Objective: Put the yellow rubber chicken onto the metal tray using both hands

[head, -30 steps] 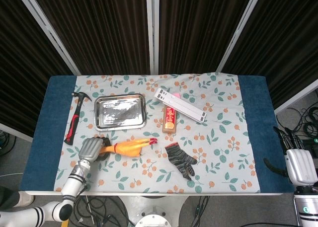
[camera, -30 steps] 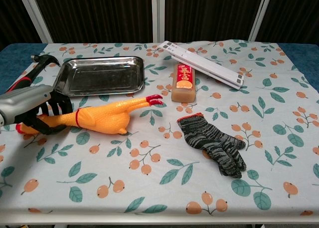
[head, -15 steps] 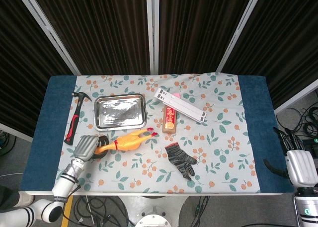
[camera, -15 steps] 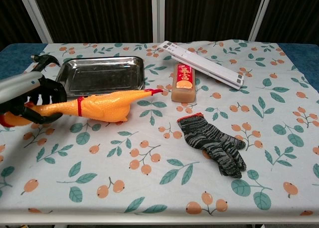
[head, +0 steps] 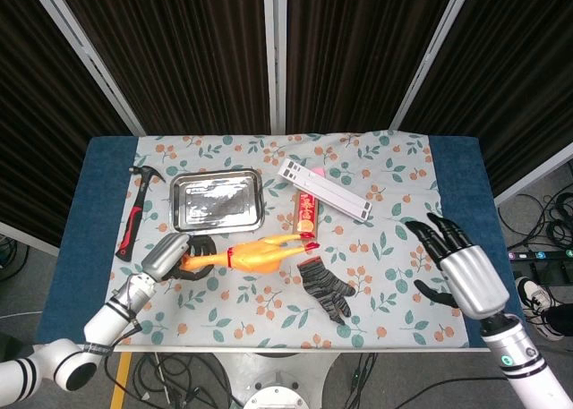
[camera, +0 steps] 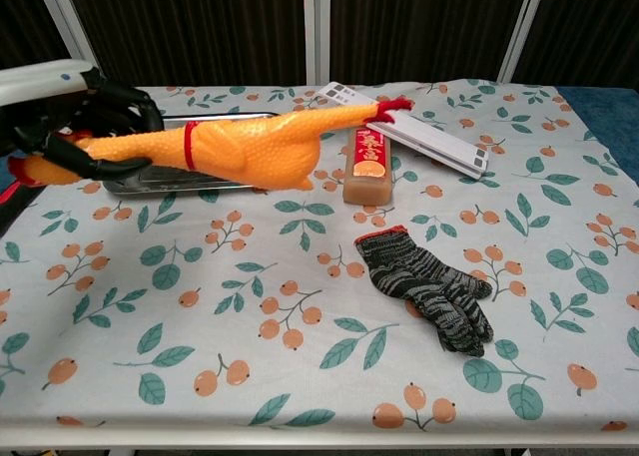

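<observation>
Yellow rubber chicken point(camera: 240, 149) gripped at neck by left robot hand point(camera: 75, 117), clear of bench; metal tray point(head: 218, 203) just beyond. Right robot hand point(head: 457, 259) spread, empty, positioned for support.

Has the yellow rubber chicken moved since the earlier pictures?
Yes. The yellow rubber chicken, held by the left hand, is lifted off the cloth, now overlapping the metal tray in chest view.

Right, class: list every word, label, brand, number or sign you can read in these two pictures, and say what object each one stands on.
Nothing can be read for certain.
Orange box: a red label with markings along its top face, too small and blurred to read.
White folding ruler: grey end marks only; no numbers can be made out.
Rubber chicken, metal tray, hammer, glove: no text visible.
</observation>
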Tool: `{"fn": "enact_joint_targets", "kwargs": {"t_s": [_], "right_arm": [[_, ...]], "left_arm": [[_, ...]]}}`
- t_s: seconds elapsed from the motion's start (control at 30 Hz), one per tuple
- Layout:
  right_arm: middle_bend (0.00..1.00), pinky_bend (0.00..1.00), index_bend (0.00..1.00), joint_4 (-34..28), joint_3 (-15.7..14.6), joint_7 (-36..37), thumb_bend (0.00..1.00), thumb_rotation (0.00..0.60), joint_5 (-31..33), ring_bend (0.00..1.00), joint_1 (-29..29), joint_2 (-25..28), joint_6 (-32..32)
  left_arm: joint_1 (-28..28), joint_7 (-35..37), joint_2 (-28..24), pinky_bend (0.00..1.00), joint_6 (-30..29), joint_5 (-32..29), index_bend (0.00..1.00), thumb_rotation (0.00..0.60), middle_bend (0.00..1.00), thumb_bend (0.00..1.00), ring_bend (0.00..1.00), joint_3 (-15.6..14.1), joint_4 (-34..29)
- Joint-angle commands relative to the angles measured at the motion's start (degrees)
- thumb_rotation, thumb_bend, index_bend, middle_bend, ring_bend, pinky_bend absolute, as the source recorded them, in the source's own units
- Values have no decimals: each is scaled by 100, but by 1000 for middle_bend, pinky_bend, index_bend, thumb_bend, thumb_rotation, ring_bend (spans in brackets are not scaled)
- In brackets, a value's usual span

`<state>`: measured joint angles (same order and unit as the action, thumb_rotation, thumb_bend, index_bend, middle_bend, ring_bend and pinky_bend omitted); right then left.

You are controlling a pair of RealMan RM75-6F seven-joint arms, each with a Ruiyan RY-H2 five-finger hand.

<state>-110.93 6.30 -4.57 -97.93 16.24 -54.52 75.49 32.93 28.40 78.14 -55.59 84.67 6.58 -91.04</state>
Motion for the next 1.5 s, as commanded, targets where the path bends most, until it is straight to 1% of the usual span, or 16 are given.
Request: {"fn": "enact_joint_targets", "kwargs": {"t_s": [0.03, 0.13, 0.23, 0.4, 0.47, 0.6, 0.73, 0.93, 1.23, 1.33, 1.43, 1.5], "right_arm": [[145, 123, 0, -452, 230, -634, 79, 600, 128, 10, 441, -110, -613], [159, 123, 0, -620, 408, -1085, 51, 600, 473, 10, 805, -338, -1075], [177, 123, 18, -704, 599, -1558, 47, 600, 913, 10, 1160, -636, -1446], [209, 123, 79, -587, 889, -2294, 47, 600, 1891, 10, 1787, -1181, -1985], [213, 123, 86, -470, 987, -2600, 49, 600, 2201, 10, 2026, -1404, -2064], [223, 123, 96, -299, 1073, -3119, 49, 600, 2635, 10, 2376, -1772, -2064], [235, 123, 108, -163, 1104, -3572, 50, 600, 3058, 10, 2680, -2029, -2039], [271, 123, 154, 46, 1085, -3963, 57, 600, 3615, 25, 3069, -2347, -1998], [420, 134, 353, 322, 1065, -4266, 108, 600, 4152, 121, 3520, -2661, -1842], [524, 168, 496, 401, 1065, -4287, 192, 600, 4256, 212, 3620, -2761, -1745], [607, 203, 607, 477, 1061, -4292, 309, 600, 4349, 308, 3728, -2849, -1704], [689, 239, 699, 522, 1062, -4245, 405, 600, 4353, 395, 3786, -2921, -1663]], "left_arm": [[365, 303, -295, 799, 531, -347, 722, 600, 739, 673, 682, 253, -321], [524, 313, -401, 799, 803, -676, 722, 600, 739, 674, 682, 400, -492], [665, 176, -491, 799, 1015, -1004, 722, 600, 738, 676, 682, 519, -653], [853, -127, -530, 799, 1213, -1551, 722, 600, 739, 681, 682, 678, -816], [917, -184, -549, 799, 1296, -1725, 723, 600, 739, 683, 682, 725, -871], [1005, -343, -572, 799, 1370, -1930, 723, 600, 739, 684, 683, 763, -928], [1056, -468, -585, 799, 1388, -2091, 723, 600, 739, 684, 684, 789, -992], [1160, -635, -610, 799, 1462, -2320, 723, 600, 739, 684, 684, 834, -1025], [1213, -674, -692, 799, 1534, -2512, 723, 600, 739, 687, 685, 902, -1079], [1208, -667, -731, 799, 1536, -2517, 723, 600, 739, 688, 685, 920, -1108], [1203, -674, -768, 799, 1540, -2492, 723, 600, 739, 689, 685, 925, -1148], [1196, -674, -782, 799, 1525, -2474, 723, 600, 739, 689, 684, 932, -1176]]}}
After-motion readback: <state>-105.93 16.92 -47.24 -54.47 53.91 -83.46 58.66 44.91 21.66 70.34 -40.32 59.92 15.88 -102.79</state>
